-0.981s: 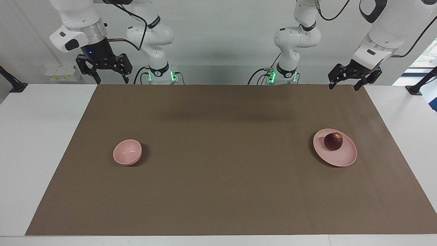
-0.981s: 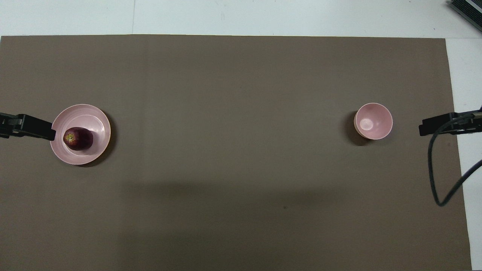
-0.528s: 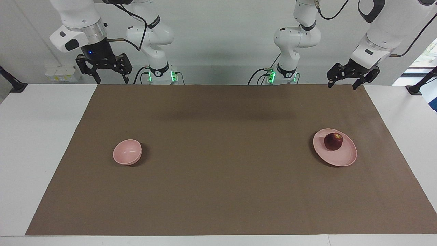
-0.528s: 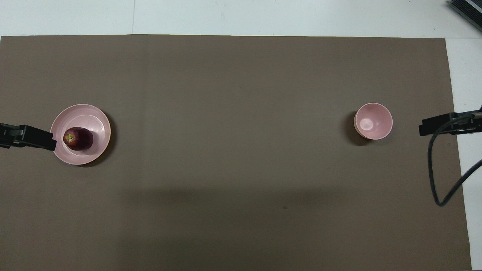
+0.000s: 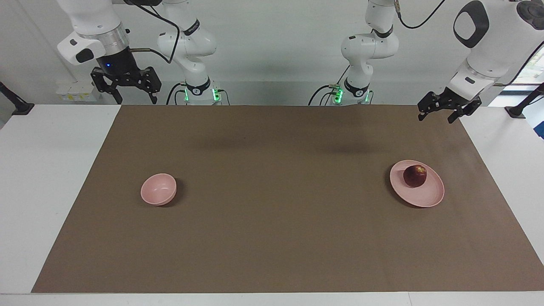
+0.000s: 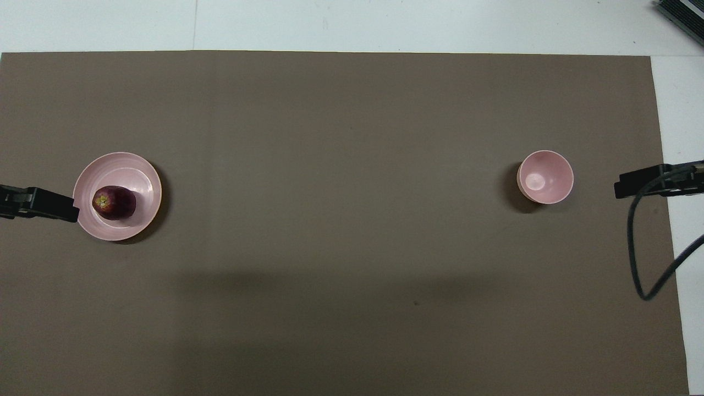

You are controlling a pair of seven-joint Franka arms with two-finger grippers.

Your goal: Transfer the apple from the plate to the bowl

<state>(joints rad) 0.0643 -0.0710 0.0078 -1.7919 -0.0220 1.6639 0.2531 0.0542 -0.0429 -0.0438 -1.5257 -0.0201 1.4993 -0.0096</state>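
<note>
Apple (image 5: 415, 175) sits on the plate (image 5: 426, 196), right of frame in the facing view, toward the left arm's end. Bowl (image 5: 158, 189) stands empty, left of centre, well apart. Left gripper (image 5: 442, 114) raised at upper right, fingers spread. Right gripper (image 5: 126, 91) raised at upper left, fingers wide. Brown mat (image 5: 272, 238) underneath.

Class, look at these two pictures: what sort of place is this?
Probably a robotics lab: two white arms with black grippers, left and right, both open, over a brown mat holding only a plate, apple and bowl.
</note>
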